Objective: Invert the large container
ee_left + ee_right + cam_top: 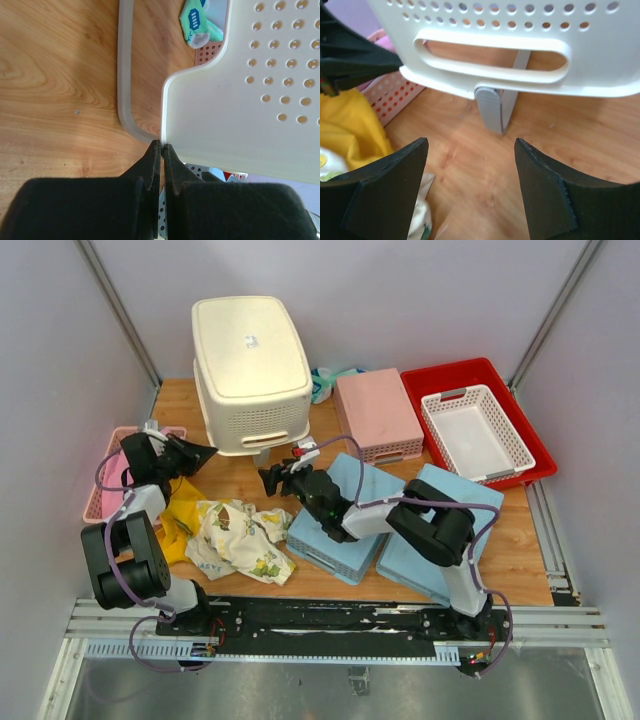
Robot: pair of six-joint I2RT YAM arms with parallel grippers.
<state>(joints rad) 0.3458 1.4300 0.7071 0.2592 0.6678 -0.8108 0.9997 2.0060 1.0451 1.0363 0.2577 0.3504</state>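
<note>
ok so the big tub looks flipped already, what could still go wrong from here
1. The large container has its near rim held up by the left gripper, not flat on the table; it could rock or slip off.
2. The shut left gripper has its tips at the rim's corner; pulling away carelessly might drag the container.
3. The open right gripper sits close to the handle slot and could snag it.

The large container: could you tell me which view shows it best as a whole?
The top external view: it alone shows the whole large container, closed base facing up. The left wrist view shows only a rim corner and perforated wall; the right wrist view only a handle slot and holes close up.
</note>
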